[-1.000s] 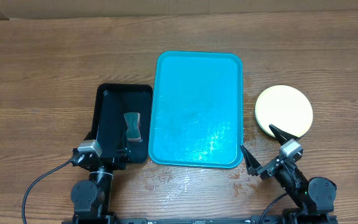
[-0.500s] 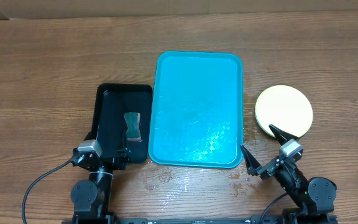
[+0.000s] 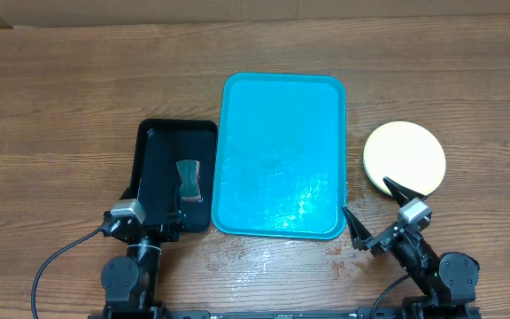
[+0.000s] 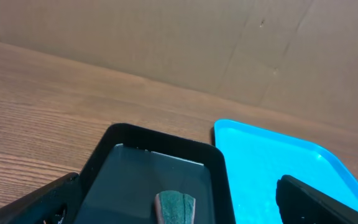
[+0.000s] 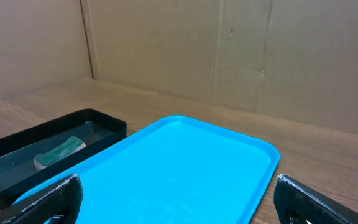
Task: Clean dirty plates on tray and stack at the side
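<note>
While the tray [image 3: 282,115] lies flat, plates [image 3: 405,158] rest beside.

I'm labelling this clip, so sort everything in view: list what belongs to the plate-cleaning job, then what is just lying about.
Belongs to the job:
- tray, bare
- stack of plates on the table beside it
- sponge
- black tub holding the sponge

Just there:
- cardboard wall behind the table
</note>
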Robot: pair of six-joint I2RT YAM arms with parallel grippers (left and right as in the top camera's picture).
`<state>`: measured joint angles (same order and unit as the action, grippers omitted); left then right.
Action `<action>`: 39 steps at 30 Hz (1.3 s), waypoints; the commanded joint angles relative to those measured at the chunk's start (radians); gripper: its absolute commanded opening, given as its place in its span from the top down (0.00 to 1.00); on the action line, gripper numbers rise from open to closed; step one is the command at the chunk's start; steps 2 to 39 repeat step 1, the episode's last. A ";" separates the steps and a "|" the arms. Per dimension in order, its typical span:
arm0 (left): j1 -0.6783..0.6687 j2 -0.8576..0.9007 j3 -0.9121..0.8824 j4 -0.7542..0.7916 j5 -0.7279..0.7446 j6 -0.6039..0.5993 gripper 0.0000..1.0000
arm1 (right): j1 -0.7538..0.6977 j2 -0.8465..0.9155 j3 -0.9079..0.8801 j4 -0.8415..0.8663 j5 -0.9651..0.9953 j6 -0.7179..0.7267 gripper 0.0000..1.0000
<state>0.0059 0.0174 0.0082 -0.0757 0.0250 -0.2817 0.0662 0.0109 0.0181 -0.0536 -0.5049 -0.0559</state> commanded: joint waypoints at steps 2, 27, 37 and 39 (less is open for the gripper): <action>-0.002 -0.005 -0.003 -0.003 -0.006 -0.006 0.00 | -0.004 -0.008 -0.010 0.003 0.011 0.004 0.00; -0.002 -0.005 -0.003 -0.003 -0.006 -0.006 0.00 | -0.004 -0.008 -0.010 0.003 0.011 0.004 0.00; -0.002 -0.005 -0.003 -0.003 -0.006 -0.006 0.00 | -0.004 -0.008 -0.010 0.003 0.011 0.004 0.00; -0.002 -0.005 -0.003 -0.003 -0.006 -0.006 0.00 | -0.004 -0.008 -0.010 0.003 0.011 0.004 0.00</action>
